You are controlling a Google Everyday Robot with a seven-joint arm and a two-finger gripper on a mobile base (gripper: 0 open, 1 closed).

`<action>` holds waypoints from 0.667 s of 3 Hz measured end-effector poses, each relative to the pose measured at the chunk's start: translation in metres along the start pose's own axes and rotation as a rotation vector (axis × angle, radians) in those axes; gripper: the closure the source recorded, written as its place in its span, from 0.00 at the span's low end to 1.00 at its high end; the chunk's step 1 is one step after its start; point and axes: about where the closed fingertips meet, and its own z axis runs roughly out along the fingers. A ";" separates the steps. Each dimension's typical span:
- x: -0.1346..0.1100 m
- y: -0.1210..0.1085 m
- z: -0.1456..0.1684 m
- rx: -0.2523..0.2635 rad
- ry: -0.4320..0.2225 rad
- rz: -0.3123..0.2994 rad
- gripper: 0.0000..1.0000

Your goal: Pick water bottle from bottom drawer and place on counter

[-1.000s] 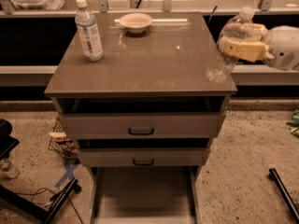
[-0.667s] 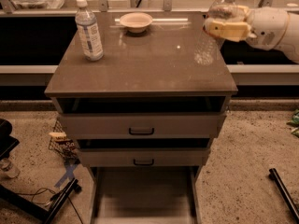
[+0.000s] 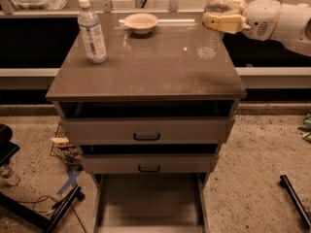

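The water bottle [image 3: 212, 30], clear and ribbed with a white cap, stands upright at the back right of the counter [image 3: 146, 67]. My gripper [image 3: 221, 19] reaches in from the right and is shut around the bottle's upper body. The bottle's base looks level with the counter top; I cannot tell if it touches. The bottom drawer [image 3: 148, 203] is pulled out at the bottom of the view, its grey floor bare.
A bottle with a white-blue label [image 3: 92, 32] stands at the counter's back left. A pale bowl [image 3: 141, 22] sits at the back middle. The two upper drawers [image 3: 146, 130] are slightly open. Cables and a small wire basket [image 3: 65, 148] lie on the floor to the left.
My gripper has carried the water bottle left and toward the back, from beyond the counter's right edge to over its back right part.
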 end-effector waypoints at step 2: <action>0.034 -0.016 0.031 0.027 0.055 0.055 1.00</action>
